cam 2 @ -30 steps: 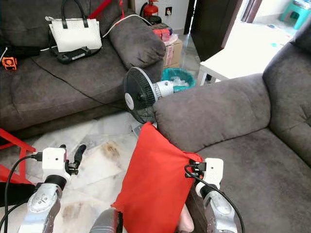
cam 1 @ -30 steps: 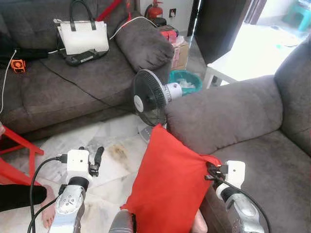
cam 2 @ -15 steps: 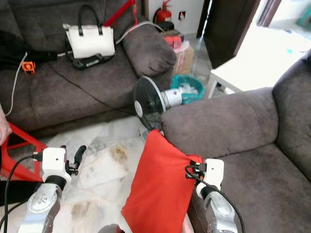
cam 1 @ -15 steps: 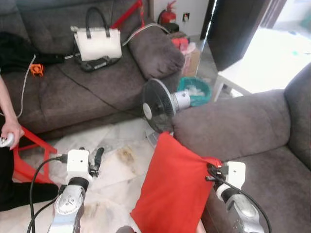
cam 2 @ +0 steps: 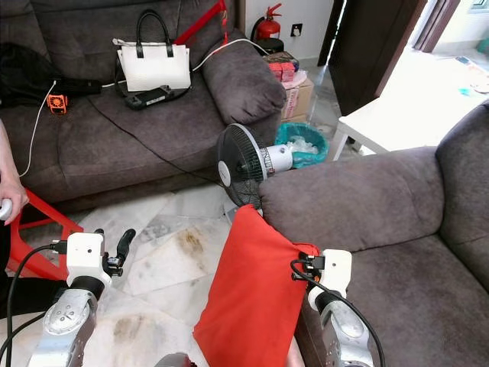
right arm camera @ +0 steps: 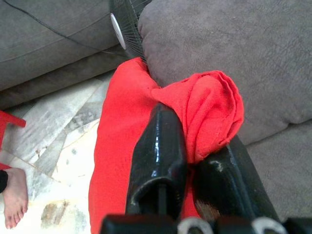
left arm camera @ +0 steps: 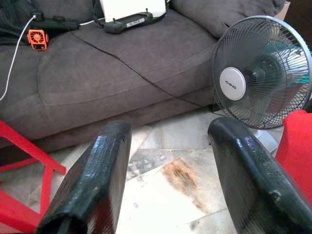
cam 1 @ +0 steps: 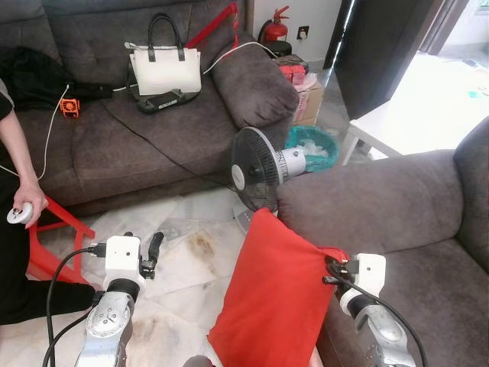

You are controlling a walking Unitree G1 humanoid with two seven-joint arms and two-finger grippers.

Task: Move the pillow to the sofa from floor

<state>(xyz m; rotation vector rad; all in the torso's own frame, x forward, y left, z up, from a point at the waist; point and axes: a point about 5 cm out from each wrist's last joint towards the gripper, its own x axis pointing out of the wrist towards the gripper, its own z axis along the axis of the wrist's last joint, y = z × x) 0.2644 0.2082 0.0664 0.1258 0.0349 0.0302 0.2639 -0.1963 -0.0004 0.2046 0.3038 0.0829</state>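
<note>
A red pillow hangs upright beside the armrest of the grey sofa on my right. My right gripper is shut on the pillow's bunched upper corner, which rests against the armrest. My right wrist is just over the front edge of the sofa seat. My left gripper is open and holds nothing; it is raised over the marble floor, pointing towards the far sofa.
A black pedestal fan stands on the floor just beyond the pillow. A second grey sofa at the far left holds a white handbag and cables. A person and a red stool are at the left.
The camera has tilted up and shifted, bringing more of the person at the left into view. Both grippers and the pillow keep their places relative to me.
</note>
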